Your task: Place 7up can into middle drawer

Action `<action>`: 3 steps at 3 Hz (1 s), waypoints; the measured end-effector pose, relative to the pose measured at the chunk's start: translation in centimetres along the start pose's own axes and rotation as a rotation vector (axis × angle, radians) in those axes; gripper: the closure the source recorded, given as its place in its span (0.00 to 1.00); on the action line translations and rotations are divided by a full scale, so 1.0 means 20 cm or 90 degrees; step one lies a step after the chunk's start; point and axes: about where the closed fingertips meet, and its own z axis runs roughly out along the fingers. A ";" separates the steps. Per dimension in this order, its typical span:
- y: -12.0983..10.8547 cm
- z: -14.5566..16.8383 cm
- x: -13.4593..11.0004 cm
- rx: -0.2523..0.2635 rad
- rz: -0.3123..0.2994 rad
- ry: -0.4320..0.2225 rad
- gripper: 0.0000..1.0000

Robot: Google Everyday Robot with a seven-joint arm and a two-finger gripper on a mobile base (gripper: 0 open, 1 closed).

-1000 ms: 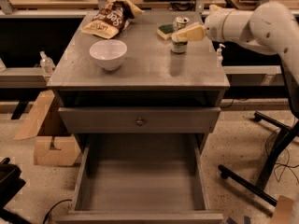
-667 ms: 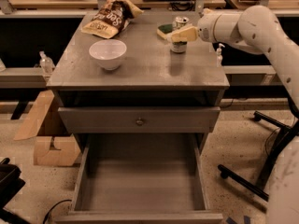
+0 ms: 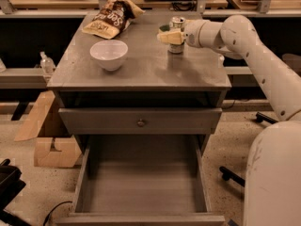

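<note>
The 7up can stands upright at the back right of the cabinet top; its silver top shows and its middle is hidden. My gripper reaches in from the right at the can's height and covers the can's front. The white arm runs off to the right. The middle drawer is pulled out wide at the bottom of the cabinet, with nothing in it.
A white bowl sits at the top's left. A chip bag lies at the back left. A green sponge shows just behind the can. A shut drawer front with a round knob is above the open drawer. A cardboard box stands on the floor at left.
My gripper has moved left along the can's front and now covers its middle. The can has moved slightly left; the bowl and drawer have not moved.
</note>
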 end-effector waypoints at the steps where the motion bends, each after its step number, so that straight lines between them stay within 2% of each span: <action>1: 0.01 0.01 0.00 -0.003 0.000 0.001 0.49; 2: 0.03 0.03 0.01 -0.007 0.001 0.001 0.80; 3: 0.04 0.04 0.01 -0.009 0.001 0.001 1.00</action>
